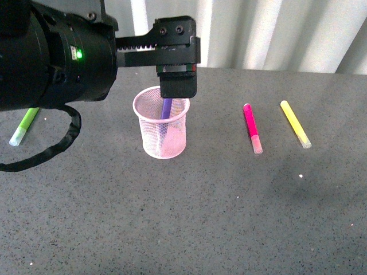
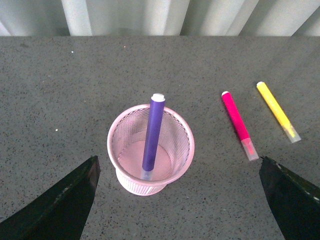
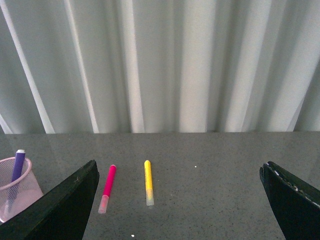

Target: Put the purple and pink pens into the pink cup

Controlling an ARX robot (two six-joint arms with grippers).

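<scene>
The pink mesh cup (image 1: pixel 161 133) stands on the grey table, left of centre. The purple pen (image 1: pixel 166 110) stands inside it, leaning on the rim, cap down; it also shows in the left wrist view (image 2: pixel 152 134) and the right wrist view (image 3: pixel 16 167). The pink pen (image 1: pixel 252 128) lies flat to the right of the cup, cap toward me. My left gripper (image 2: pixel 177 200) is open and empty, hanging just above the cup (image 2: pixel 150 150). My right gripper (image 3: pixel 177 200) is open and empty, out of the front view; the pink pen (image 3: pixel 107 188) lies ahead of its left finger.
A yellow marker (image 1: pixel 295 124) lies right of the pink pen. A lime-green marker (image 1: pixel 24 126) lies at the far left, partly behind the left arm. A black cable (image 1: pixel 54 146) loops over the table at the left. A corrugated white wall (image 3: pixel 160 65) backs the table.
</scene>
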